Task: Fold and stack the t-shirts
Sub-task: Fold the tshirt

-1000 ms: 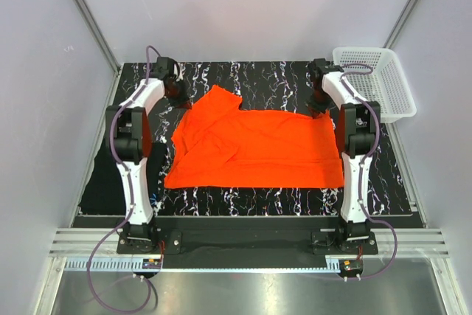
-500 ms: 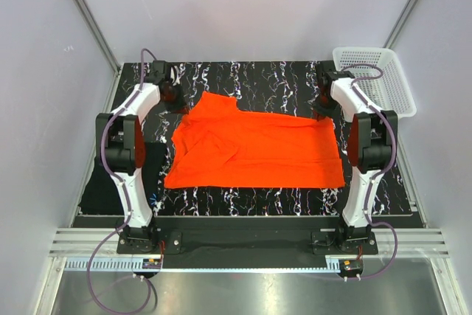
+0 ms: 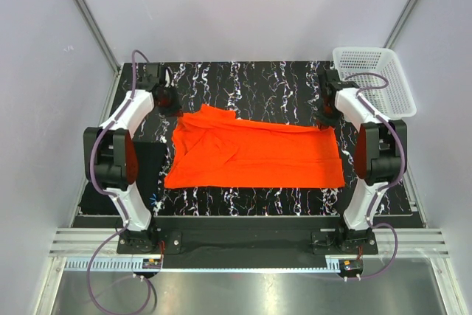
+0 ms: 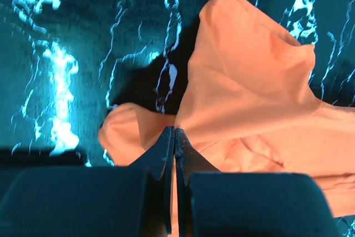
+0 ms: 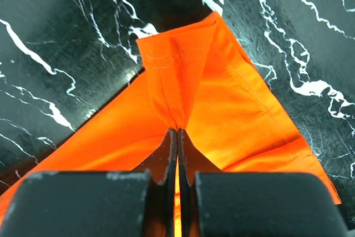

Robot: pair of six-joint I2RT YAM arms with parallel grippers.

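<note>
Symmetrically outstretched: left end effector (image 4: 173, 132), right end effector (image 5: 177, 132) pinch t-shirt (image 3: 254, 156).

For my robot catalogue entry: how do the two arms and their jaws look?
The left arm and right arm match: white shells over black joints. A purple-grey cable loops from each base up along its arm. The jaws are black blocks ending in thin dark tips.

Both arms reach far forward, elbows bowed outward; the left gripper (image 3: 164, 99) and right gripper (image 3: 326, 114) tilt downward, jaws pinched tight on the orange t-shirt (image 3: 254, 154)
</note>
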